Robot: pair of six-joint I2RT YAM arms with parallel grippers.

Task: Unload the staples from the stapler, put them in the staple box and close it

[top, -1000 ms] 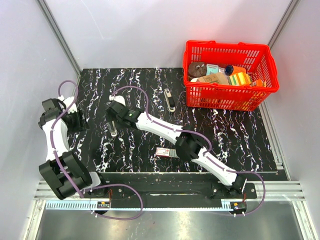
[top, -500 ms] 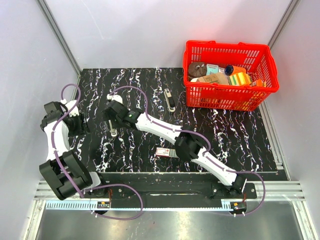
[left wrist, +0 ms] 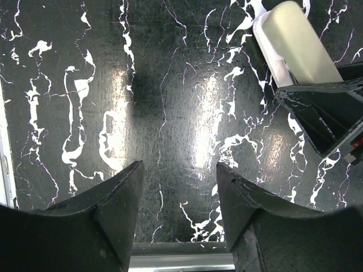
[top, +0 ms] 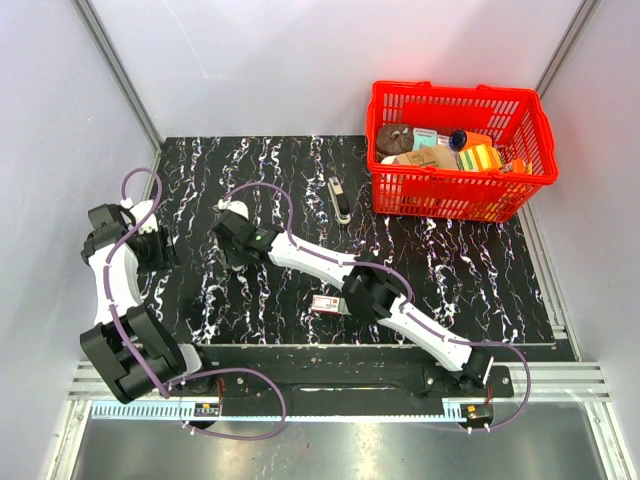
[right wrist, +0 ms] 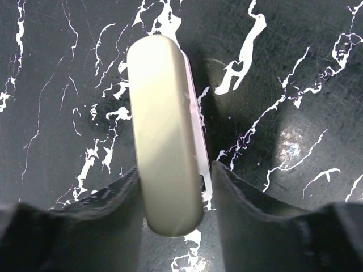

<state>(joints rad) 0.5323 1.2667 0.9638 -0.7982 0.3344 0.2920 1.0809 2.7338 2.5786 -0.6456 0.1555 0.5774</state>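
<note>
The stapler (right wrist: 164, 130) shows a long pale top and a white metal side. It lies between the jaws of my right gripper (right wrist: 174, 167), which is shut on it low over the black marbled mat. In the top view its pale tip (top: 228, 208) sticks out past the right gripper (top: 233, 226) at the mat's left-centre. It also shows in the left wrist view (left wrist: 292, 42) at the upper right, with the right gripper's black fingers (left wrist: 332, 113) beside it. My left gripper (left wrist: 178, 170) is open and empty just left of it, near the mat's left edge (top: 158, 250).
A second slim black and silver piece (top: 340, 200) lies on the mat left of the red basket (top: 395, 190), which holds several items. A small red box (top: 325, 305) lies near the front edge, beside the right arm's elbow. White walls enclose the sides.
The right gripper has shifted slightly toward the near side and right, carrying the pale tip with it. The left wrist has settled a little lower.
</note>
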